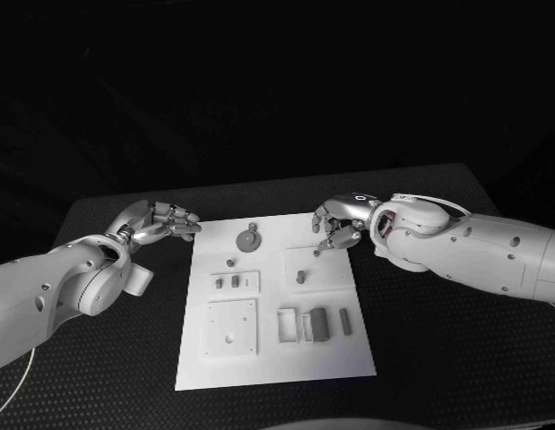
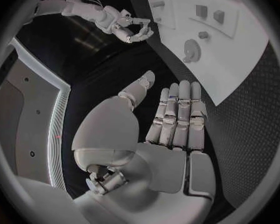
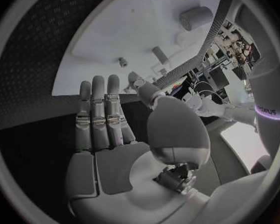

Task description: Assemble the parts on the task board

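Observation:
The white task board (image 1: 277, 354) lies flat in the middle of the table. Grey parts sit on it: a round disc part (image 1: 247, 240) near the far edge, small pegs (image 1: 227, 281) in a square plate, and upright blocks (image 1: 314, 324) nearer me. My left hand (image 1: 160, 219) hovers just off the board's far left corner, fingers straight and apart from the thumb, palm bare (image 2: 171, 119). My right hand (image 1: 339, 224) hangs over the far right corner and holds nothing (image 3: 109, 124). The board (image 3: 115, 45) and a cylinder part (image 3: 196, 17) lie beyond its fingers.
Black textured table (image 1: 458, 358) surrounds the board on all sides, with open room to the left and right. A flat square plate (image 1: 232, 327) sits at the board's near left. The disc part (image 2: 191, 49) shows on the board (image 2: 246, 59) past my left fingers.

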Controlling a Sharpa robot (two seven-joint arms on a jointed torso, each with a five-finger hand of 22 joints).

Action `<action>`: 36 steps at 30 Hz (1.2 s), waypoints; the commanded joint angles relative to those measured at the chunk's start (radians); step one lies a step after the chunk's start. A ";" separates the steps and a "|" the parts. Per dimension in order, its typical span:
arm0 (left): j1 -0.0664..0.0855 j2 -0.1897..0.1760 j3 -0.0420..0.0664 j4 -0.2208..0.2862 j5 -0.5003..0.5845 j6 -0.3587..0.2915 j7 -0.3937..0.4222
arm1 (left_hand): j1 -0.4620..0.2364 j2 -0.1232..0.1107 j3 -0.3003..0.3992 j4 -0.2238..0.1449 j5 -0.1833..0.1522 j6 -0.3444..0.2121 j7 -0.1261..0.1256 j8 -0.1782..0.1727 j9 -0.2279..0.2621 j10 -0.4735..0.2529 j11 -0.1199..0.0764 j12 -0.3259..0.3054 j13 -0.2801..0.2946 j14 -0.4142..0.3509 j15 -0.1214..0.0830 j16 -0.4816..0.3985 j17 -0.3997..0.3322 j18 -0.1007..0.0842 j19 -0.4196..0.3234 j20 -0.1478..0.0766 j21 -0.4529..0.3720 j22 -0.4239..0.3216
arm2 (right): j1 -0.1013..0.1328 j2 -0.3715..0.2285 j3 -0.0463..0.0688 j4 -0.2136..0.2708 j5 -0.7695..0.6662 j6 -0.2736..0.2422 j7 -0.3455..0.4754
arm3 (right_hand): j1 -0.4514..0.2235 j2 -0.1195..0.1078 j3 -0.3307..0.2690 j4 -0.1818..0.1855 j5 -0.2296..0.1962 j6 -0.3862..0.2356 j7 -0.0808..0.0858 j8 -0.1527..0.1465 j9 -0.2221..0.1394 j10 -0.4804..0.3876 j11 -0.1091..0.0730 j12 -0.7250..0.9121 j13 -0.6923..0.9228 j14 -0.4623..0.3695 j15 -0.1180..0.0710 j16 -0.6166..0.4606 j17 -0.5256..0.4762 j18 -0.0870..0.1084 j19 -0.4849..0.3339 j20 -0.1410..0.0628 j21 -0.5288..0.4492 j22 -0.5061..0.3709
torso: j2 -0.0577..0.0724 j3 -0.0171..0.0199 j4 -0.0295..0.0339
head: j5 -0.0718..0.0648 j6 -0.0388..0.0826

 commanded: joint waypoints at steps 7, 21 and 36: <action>0.001 0.011 0.001 0.003 0.019 0.009 0.022 | -0.010 0.003 -0.008 0.001 0.002 -0.007 0.000 0.003 0.000 -0.008 -0.001 -0.001 -0.002 -0.006 0.006 -0.008 0.002 0.005 -0.003 0.008 -0.002 -0.004 | -0.012 0.006 -0.005 -0.003 -0.023 0.017 0.015 | -0.002 0.000 0.016 0.000 -0.005 0.004 0.026 -0.019 0.001 -0.142 0.048 -0.132 -0.022 -0.082 0.038 -0.059 0.004 0.003 -0.076 0.017 -0.049 0.006 | 0.000 -0.0021 0.0008 | -0.003 0.001; 0.001 0.011 0.001 0.006 0.019 0.012 0.017 | -0.010 0.004 -0.010 0.001 0.002 -0.008 0.000 0.003 0.000 -0.008 0.000 -0.001 -0.002 -0.006 0.006 -0.010 0.003 0.005 -0.003 0.009 -0.001 -0.006 | -0.030 0.011 -0.022 0.008 -0.117 0.000 0.001 | 0.078 0.005 0.027 -0.004 -0.005 0.009 0.025 -0.034 -0.023 -0.243 0.114 -0.299 -0.141 -0.026 0.029 -0.046 0.040 0.018 -0.028 0.012 -0.035 0.048 | 0.000 -0.0001 0.0004 | -0.004 -0.003; 0.001 0.014 0.001 0.004 0.019 0.015 0.011 | -0.012 0.005 -0.012 0.002 0.002 -0.009 0.001 0.003 -0.001 -0.009 0.000 0.000 -0.003 -0.006 0.007 -0.012 0.005 0.006 -0.003 0.010 -0.001 -0.009 | -0.042 0.032 -0.026 0.006 -0.164 -0.032 -0.011 | 0.080 0.020 0.020 -0.003 -0.005 0.064 0.007 -0.019 -0.033 -0.111 0.073 -0.280 -0.150 0.021 -0.005 -0.027 0.072 0.021 0.024 -0.002 -0.027 0.068 | 0.000 -0.0001 0.0008 | -0.005 -0.004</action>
